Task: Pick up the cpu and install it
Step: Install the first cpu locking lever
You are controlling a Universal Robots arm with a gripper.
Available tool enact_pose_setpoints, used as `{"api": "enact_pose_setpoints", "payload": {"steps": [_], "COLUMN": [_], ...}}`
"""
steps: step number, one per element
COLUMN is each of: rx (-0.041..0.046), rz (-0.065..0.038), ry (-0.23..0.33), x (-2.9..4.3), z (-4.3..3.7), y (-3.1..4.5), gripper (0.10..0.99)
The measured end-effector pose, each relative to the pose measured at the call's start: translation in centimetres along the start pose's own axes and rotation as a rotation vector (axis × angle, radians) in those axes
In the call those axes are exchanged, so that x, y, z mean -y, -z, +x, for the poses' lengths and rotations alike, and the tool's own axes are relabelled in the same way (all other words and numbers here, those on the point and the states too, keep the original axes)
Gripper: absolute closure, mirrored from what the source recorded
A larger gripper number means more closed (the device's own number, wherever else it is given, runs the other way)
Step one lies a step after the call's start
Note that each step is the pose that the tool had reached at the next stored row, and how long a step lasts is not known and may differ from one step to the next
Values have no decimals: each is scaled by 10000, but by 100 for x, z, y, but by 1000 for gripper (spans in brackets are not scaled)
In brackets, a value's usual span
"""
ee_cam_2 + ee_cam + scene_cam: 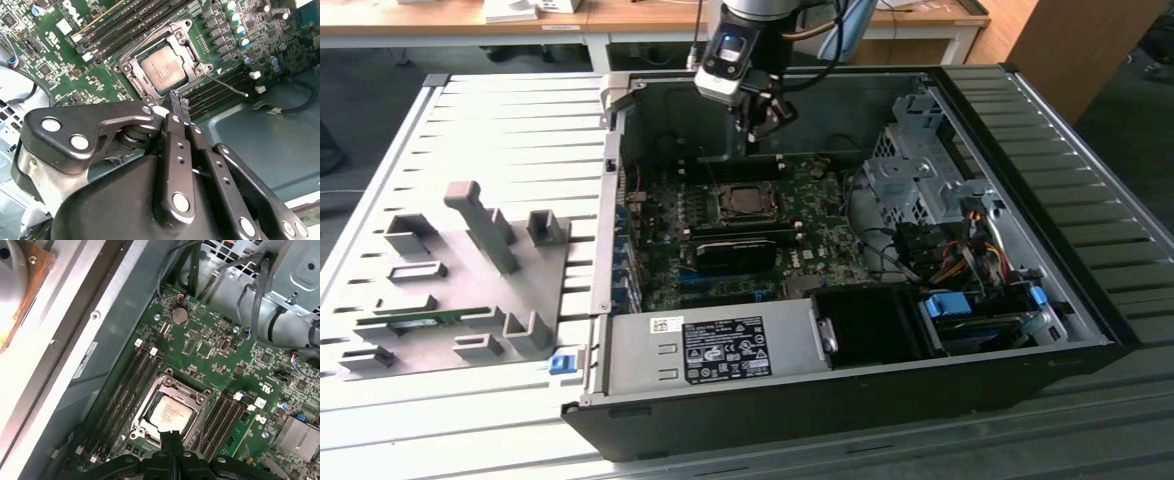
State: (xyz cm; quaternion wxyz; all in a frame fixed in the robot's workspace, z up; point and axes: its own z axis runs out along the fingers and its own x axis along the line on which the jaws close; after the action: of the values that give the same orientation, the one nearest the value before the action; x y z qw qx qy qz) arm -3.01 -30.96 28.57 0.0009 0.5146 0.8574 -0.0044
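Exterior view: the gripper (765,128) hangs inside the open computer case (1067,330), at 12 o'clock from the socket (744,201). Both wrist views: the cpu (163,71) (170,414) lies seated in the socket frame, and the gripper's fingers (176,107) are pressed together, empty, just beside it.

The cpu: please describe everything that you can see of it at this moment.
The cpu is a small flat square chip with a silvery-grey metal top that carries faint print. It lies level inside the square metal-framed socket on the green motherboard, between banks of dark memory slots. The frame surrounds it on all sides. The pincer is shut and empty, above the socket's edge and not touching the chip.
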Motion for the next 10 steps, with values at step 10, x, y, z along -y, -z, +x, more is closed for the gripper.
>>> {"api": "enact_pose_setpoints", "payload": {"steps": [10], "rx": [6], "rz": [-5], "ry": [864], "x": [0], "z": [0], "y": [0], "gripper": [980]}}
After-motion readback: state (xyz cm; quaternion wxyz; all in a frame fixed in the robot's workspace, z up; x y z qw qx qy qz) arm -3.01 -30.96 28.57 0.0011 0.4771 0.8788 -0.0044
